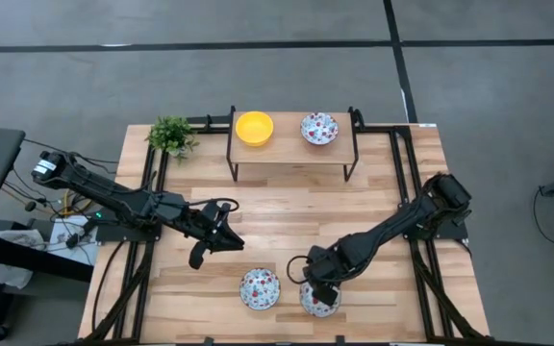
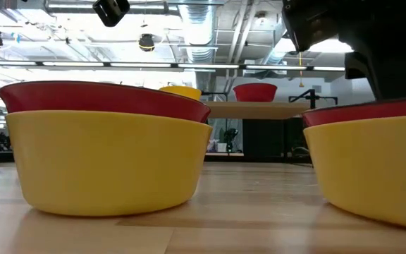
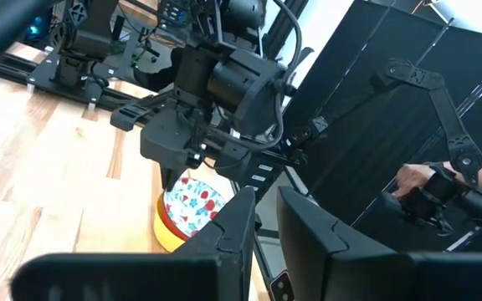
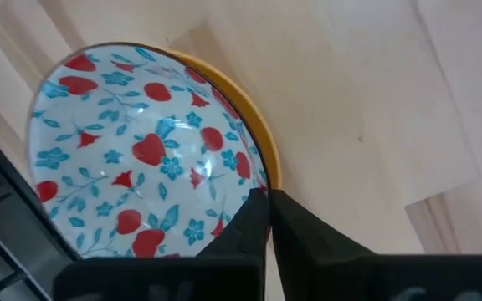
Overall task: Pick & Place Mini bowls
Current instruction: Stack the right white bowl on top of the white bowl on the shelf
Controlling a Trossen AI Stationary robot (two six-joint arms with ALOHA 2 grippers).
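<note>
Two stacks of mini bowls, each a floral bowl with a red outside in a yellow bowl, sit near the table's front edge: one [image 1: 260, 288] stands free on its base, the other [image 1: 320, 302] is under my right gripper [image 1: 319, 286]. That gripper is shut on the second stack's floral bowl [image 4: 141, 150]. A plain yellow bowl [image 1: 254, 127] and a floral bowl [image 1: 318, 128] stand on a small raised shelf [image 1: 291, 149] at the back. My left gripper [image 1: 214, 240] hovers left of centre, empty, its fingers [image 3: 237, 230] close together. My right gripper pinches the bowl's rim [image 4: 260, 186], one finger inside the bowl [image 4: 241, 230] and one outside [image 4: 308, 238]. The fingers come from above, pointing down. In the low view the bowl [image 2: 372, 169] stands upright in a yellow bowl whose base is on the table.
A small green potted plant [image 1: 171, 135] stands at the back left corner. The shelf's dark metal legs [image 1: 231, 159] stand on the table's far half. Bare wood lies between the shelf and the front bowls. A person's hand [image 3: 412, 177] shows in the room beyond.
</note>
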